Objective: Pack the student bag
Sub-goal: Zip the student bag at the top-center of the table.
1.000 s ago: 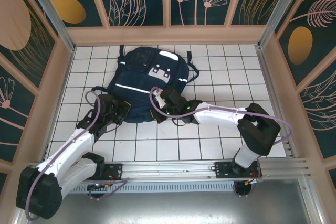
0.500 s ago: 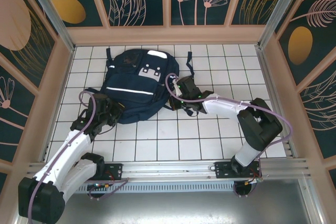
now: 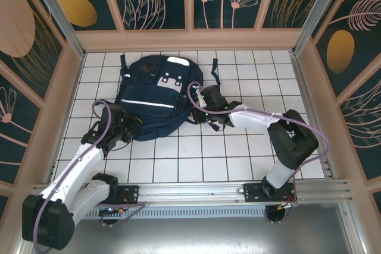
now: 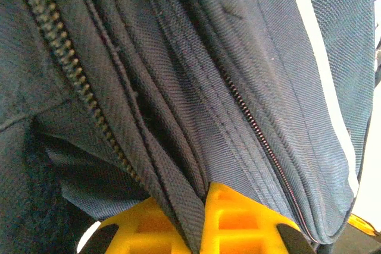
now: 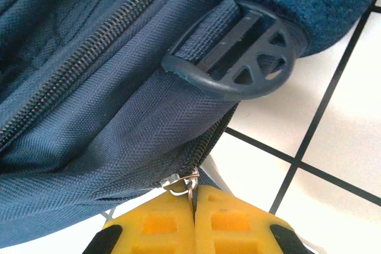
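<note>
Overhead, the student bag (image 3: pixel 156 96) lies flat on the white tiled table (image 3: pixel 238 159), toward eleven o'clock from the table's middle, with its grey patches and pale stripe facing up and its straps trailing off at ten and two o'clock. The left gripper (image 3: pixel 127 126) meets the bag's edge at about seven o'clock, and the right gripper (image 3: pixel 200 108) meets the opposite edge at about four o'clock, so the two arms flank the bag's near end. In the left wrist view, navy fabric covers most of the frame. A coarse zipper (image 4: pixel 59 46) runs from eleven o'clock down toward six, and a finer zipper (image 4: pixel 262 141) slants toward five o'clock beside the white stripe (image 4: pixel 321 75). At six o'clock the left gripper (image 4: pixel 198 209) has its yellow jaws pressed together on a narrow fold of the bag's fabric. In the right wrist view, the bag (image 5: pixel 107 117) covers the upper left, and a dark round plastic buckle (image 5: pixel 238 52) sits at one o'clock against its edge, with white tile (image 5: pixel 345 141) showing at three to five o'clock. At six o'clock the right gripper (image 5: pixel 194 197) has its yellow jaws closed flush on the small metal zipper pull (image 5: pixel 181 184) at the end of a zipper track (image 5: pixel 77 69).
</note>
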{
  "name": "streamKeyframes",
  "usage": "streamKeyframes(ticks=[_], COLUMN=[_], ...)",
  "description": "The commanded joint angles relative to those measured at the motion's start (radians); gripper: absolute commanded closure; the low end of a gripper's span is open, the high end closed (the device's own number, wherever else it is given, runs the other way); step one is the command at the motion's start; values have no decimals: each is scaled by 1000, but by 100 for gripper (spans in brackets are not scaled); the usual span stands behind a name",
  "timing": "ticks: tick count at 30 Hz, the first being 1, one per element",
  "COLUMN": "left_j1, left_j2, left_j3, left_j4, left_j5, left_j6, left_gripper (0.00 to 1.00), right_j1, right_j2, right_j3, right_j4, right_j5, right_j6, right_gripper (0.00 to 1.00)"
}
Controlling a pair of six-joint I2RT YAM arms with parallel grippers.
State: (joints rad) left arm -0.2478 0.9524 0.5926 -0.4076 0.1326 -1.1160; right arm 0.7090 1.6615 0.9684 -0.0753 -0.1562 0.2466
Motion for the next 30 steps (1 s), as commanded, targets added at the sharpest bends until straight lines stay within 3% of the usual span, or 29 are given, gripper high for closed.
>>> streamKeyframes(ticks=[1,5,9,14,17,19,23,30], left_j1=[60,94,132,148,148,147,148,148], left_j2=[40,46,22,26,26,22,18,28], left_j3=[117,171,158,156,163,166,159,129], left_j4=[-161,-204,-213,-211,-198,-195,-188,-152], left_j5=[-258,-273,-260,-227,-186,-181,-167,-129], left_j6=[173,220,237,252,238,229,213,183], left_gripper=[100,100,100,100,100,100,100,100], right_j1=[-10,-63,-209,-246,-227,-226,-233,-235], right_j2=[-11,43,68,112,70,18,-57,-117], right_j3=[39,73,74,120,92,64,40,13], right_j4=[-27,-83,-66,-69,-13,21,33,18], right_j5=[213,393,357,300,211,184,176,198], right_j6=[-37,35,126,130,109,119,117,112], right_gripper=[100,100,100,100,68,54,45,43])
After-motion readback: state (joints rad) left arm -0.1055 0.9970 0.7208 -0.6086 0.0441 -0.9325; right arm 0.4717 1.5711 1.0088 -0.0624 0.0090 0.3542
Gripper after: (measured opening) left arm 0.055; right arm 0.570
